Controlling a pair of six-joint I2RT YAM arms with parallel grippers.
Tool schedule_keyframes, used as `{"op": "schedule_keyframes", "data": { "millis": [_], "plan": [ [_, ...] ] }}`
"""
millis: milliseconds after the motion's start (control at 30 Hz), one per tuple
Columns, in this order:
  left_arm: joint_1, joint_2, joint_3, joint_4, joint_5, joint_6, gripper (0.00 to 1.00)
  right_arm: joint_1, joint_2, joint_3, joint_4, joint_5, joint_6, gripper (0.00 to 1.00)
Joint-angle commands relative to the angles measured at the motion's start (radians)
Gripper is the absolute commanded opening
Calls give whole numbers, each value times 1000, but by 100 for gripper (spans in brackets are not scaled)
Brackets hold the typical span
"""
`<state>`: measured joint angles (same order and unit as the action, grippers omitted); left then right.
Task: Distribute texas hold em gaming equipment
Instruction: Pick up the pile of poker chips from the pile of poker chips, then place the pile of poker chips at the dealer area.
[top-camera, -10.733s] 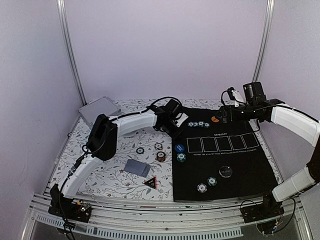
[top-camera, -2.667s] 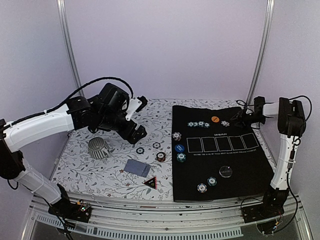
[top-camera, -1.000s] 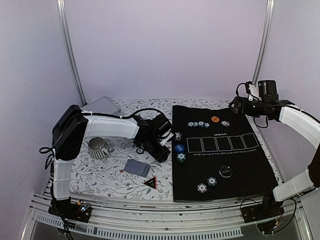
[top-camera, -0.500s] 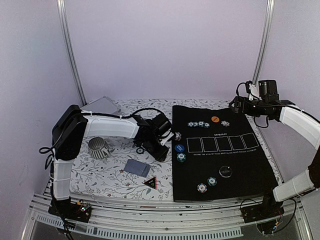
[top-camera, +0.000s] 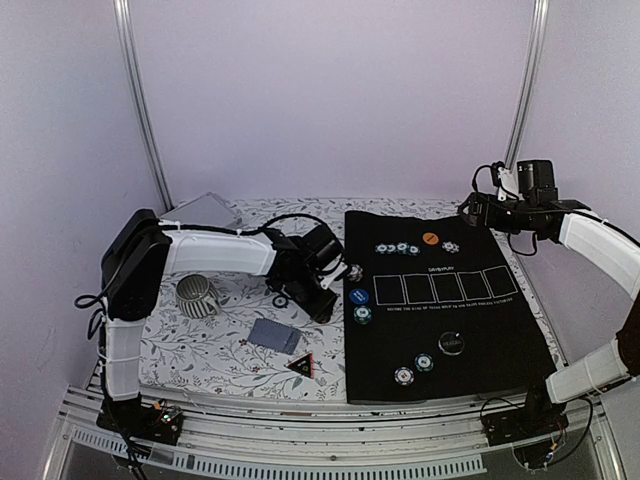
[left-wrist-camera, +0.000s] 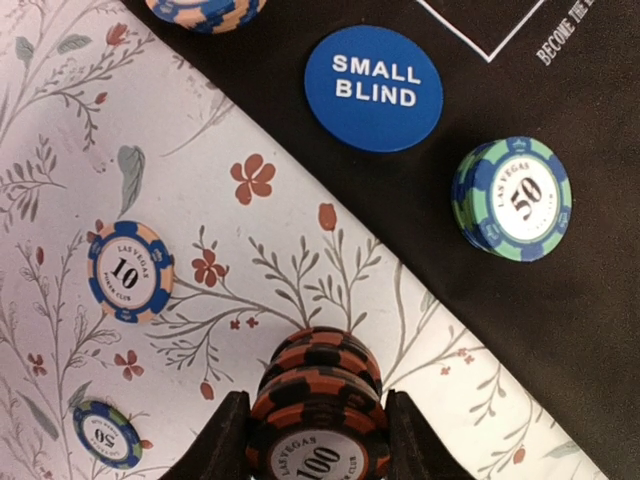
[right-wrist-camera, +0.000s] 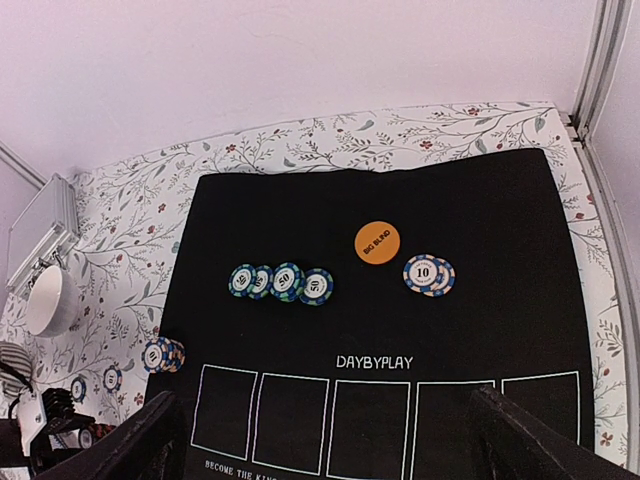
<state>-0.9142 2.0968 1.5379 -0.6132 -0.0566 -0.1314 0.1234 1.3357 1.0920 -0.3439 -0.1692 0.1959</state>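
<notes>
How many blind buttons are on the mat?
2. The blue small blind button lies at the left edge of the black mat; the orange big blind button lies near its far edge. The left arm may hide a little of the mat.

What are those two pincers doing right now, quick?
Left pincer: closed on a stack of red-brown chips.
Right pincer: open, holding nothing.

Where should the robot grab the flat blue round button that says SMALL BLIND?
By its thin rim, coming straight down from above. The flat blue round button lies face-up on the black mat, so only opposite edges offer a pinch. Probably pinch across the sides that face away from the green striped chip stack beside it.
</notes>
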Motion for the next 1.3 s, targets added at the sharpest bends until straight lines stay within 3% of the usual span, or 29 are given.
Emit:
{"op": "schedule_keyframes", "data": {
  "millis": [0,567,800,933,1067,1267],
  "plan": [
    [0,-60,8,-13,-4,11,0,-1,-20,-4,9,-13,-12,99],
    [-36,-76,84,-65,-4,12,0,-1,-14,1,5,-21,-16,99],
    [-193,-1,300,-162,9,58,0,0,-15,3,5,-33,-14,99],
    [-292,130,491,-204,82,91,0,-1,-13,3,4,-44,-13,99],
    [-336,275,652,-301,55,113,0,-1,-22,-3,3,-47,-13,99],
    [-343,303,656,-326,42,77,0,-2,-24,-3,5,-50,-13,99]
  ]
}}
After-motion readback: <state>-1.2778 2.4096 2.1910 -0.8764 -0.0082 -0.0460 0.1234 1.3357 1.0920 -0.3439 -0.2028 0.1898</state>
